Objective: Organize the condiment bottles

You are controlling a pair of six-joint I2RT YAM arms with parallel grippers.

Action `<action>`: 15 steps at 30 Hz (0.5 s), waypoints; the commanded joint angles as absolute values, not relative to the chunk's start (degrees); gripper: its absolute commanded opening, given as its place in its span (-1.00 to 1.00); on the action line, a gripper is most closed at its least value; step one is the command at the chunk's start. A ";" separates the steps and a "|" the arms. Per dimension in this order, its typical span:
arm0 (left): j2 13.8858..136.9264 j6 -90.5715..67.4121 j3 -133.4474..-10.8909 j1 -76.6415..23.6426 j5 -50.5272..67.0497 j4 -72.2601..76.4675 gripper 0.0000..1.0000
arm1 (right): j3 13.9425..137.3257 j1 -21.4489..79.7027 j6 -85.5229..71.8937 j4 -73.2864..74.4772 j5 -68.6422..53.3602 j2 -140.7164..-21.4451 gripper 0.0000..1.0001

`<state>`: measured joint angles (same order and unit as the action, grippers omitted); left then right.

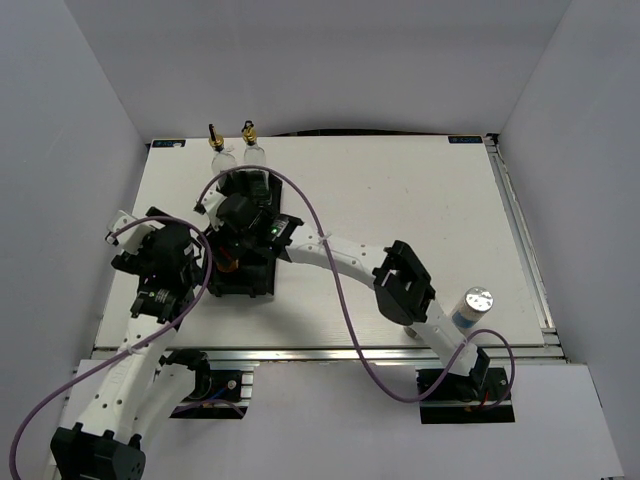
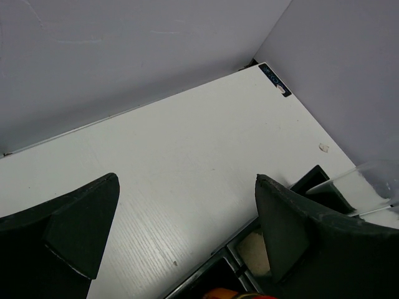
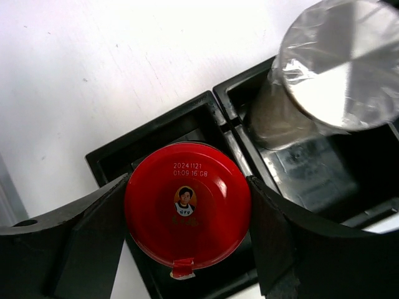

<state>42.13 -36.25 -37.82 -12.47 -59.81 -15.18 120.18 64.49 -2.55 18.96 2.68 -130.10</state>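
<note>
In the right wrist view my right gripper [image 3: 188,190] is shut on the red-capped dark jar [image 3: 187,208], one finger on each side of its lid. The jar stands in a compartment of the black tray [image 3: 156,128]. A beige silver-lidded shaker [image 3: 340,59] stands in the neighbouring compartment. My left gripper [image 2: 187,180] is open and empty over bare table beside the tray's edge [image 2: 246,224]. From above, my right gripper [image 1: 242,215] is over the tray [image 1: 255,285] and hides the jar, and my left gripper [image 1: 185,255] is just left of the tray. Two clear glass bottles with gold pourers [image 1: 215,145] [image 1: 250,140] stand at the back edge. A blue-white shaker [image 1: 475,305] stands at the near right.
White walls close in the table on the left, back and right. The right arm's forearm [image 1: 340,255] stretches across the table's middle. A purple cable [image 1: 320,250] loops over it. An aluminium rail [image 1: 330,352] runs along the near edge.
</note>
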 commanded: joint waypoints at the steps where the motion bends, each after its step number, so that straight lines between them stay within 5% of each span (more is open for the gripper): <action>1: 40.52 -35.51 -37.18 -12.13 -58.27 -13.97 0.96 | 125.77 64.07 -2.72 8.26 3.17 -130.07 -1.00; 4: 39.29 -35.33 -36.91 -12.22 -57.83 -13.89 0.96 | 125.86 64.16 -3.34 7.30 3.16 -131.31 -0.99; 5: 39.03 -35.16 -36.48 -12.13 -57.14 -13.36 0.96 | 125.77 64.25 -3.51 7.21 2.99 -131.57 -0.82; 6: 38.76 -34.55 -36.21 -12.13 -56.69 -12.92 0.96 | 125.77 64.25 -3.69 7.29 2.99 -131.92 -0.38; 10: 38.84 -34.28 -36.21 -12.22 -55.81 -12.57 0.96 | 124.81 64.34 -4.04 7.73 2.03 -131.40 0.77; 15: 39.64 -33.75 -36.82 -12.13 -54.32 -12.66 0.96 | 122.70 64.34 -4.13 8.17 -1.23 -127.89 0.79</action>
<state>39.44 -34.70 -36.34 -12.47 -56.01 -13.30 121.10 64.51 -3.99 12.14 0.89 -132.99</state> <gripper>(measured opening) 0.983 0.893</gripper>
